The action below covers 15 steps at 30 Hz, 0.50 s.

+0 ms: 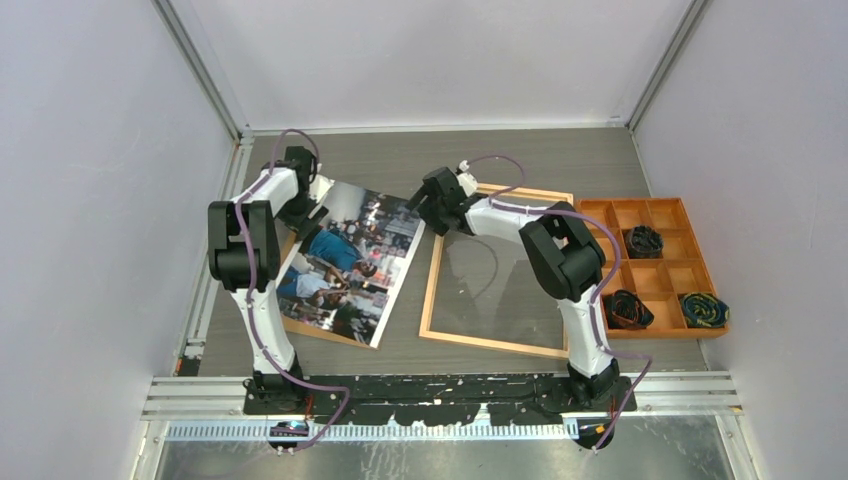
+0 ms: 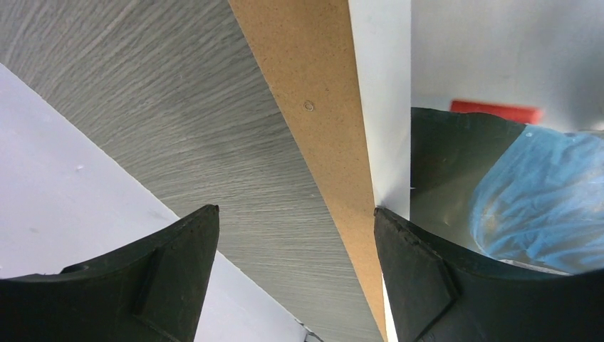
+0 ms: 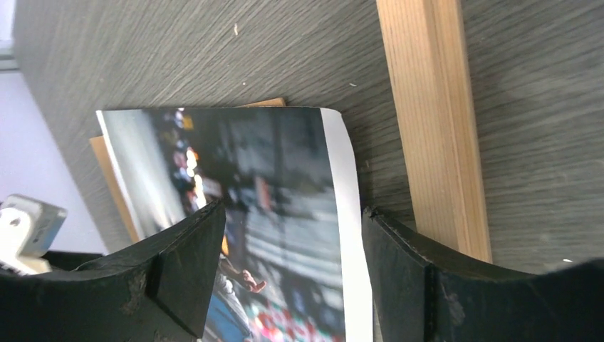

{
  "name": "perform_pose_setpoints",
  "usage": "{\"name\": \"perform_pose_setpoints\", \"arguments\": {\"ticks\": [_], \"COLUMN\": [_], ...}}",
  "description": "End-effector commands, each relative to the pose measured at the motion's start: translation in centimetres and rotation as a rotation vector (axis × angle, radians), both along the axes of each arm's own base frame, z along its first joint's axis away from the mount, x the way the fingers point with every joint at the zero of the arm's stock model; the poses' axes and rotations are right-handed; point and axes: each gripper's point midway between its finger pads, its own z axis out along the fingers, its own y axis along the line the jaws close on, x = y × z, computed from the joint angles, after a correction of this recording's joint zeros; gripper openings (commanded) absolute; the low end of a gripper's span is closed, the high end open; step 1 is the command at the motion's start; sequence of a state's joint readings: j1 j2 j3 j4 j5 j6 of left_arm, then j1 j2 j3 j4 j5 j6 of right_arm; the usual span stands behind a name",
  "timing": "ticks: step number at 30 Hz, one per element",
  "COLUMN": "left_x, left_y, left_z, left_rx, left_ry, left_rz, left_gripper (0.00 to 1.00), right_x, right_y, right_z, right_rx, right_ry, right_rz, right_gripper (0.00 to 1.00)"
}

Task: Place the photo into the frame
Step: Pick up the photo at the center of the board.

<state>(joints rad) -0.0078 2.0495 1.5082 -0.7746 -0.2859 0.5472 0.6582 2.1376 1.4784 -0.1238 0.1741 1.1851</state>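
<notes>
2 hands open: left hand (image 2: 293, 217) straddles an edge of the photo (image 1: 345, 265), right hand (image 3: 293, 212) its corner beside the frame (image 1: 432, 292). Uneven closing could buckle it.

Glossy photo (image 1: 350, 265), light-wood frame (image 1: 431, 285)

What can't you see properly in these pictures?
- Top view: the left arm hides the left edge of the photo.
- Top view: the right arm covers part of the frame.
- Top view: the dark bundles in the orange tray are too small to name.
- Right wrist view: the photo's picture is blurred.
</notes>
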Motion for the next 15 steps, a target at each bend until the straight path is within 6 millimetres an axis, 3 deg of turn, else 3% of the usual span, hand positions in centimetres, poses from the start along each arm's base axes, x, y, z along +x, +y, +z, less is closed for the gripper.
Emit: {"name": "perform_pose_setpoints", "arguments": {"ticks": [1,8,15], "left_x": [0.0,-0.1,-0.1], "left_y": [-0.7,-0.7,-0.8], "left_z": [-1.1,-1.3,-1.2], "left_rx": [-0.006,0.004,0.01], "left_ry": [0.001,0.007,0.007], "left_rz": [-0.026,-0.038,-0.042], "left_gripper": [0.82,0.81,0.81], "right_x": [-0.6,-1.0,-1.9], "right_y": [2.9,5.1,4.5], "right_z": [3.2,8.7,10.3], "right_rx": [0.213,0.395,0.371], "right_ry": [-0.064,-0.181,-0.211], "right_rz": [0.076,0.173,0.187], "right_gripper": [0.74,0.69,0.67]}}
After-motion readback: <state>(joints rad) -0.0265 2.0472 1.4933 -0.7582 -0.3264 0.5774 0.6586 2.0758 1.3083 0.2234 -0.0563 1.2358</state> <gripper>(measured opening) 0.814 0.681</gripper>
